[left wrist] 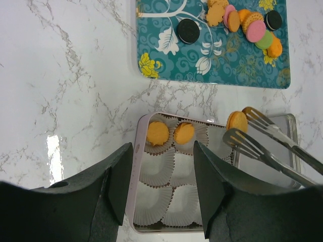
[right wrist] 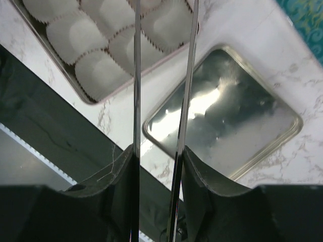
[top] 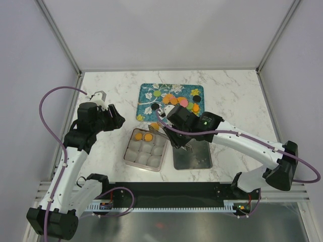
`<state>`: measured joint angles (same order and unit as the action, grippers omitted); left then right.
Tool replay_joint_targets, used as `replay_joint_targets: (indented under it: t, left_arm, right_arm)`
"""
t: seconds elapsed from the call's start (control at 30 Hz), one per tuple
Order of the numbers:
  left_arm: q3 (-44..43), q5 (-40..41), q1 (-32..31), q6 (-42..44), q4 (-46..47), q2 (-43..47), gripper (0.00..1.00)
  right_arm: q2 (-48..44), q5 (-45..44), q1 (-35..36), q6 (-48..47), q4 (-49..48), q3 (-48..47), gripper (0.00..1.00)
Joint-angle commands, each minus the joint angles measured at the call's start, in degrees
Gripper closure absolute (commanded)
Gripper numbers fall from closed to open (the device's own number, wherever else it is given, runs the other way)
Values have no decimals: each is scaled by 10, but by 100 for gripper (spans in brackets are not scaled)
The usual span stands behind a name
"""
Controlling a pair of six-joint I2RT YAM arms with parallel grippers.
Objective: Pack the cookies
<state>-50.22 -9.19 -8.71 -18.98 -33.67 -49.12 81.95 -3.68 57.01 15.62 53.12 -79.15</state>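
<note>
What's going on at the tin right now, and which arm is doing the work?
The right end effector is clamped on tongs, which pinch an orange cookie at the far edge of the tin. Two orange cookies sit in its top row; the other cups look empty. The left end effector hangs open over the bare table to the left of the tin, holding nothing. More cookies lie on the teal tray.
</note>
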Motion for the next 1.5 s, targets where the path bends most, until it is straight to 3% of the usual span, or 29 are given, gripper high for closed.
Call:
replay_joint_targets:
  t: [0.0,0.5,1.47]
  left_arm:
    - [6,-8,1,3,22,4,41]
    - [6,-6,1,3,22,6,41]
    - [6,-7,1,3,22,8,41]
  right_arm:
    - [-36,-34,12,32,31,24,71]
    - [-26,-48,54,49,4,73,70]
    - [-24,-51,61,53,-2,81,52]
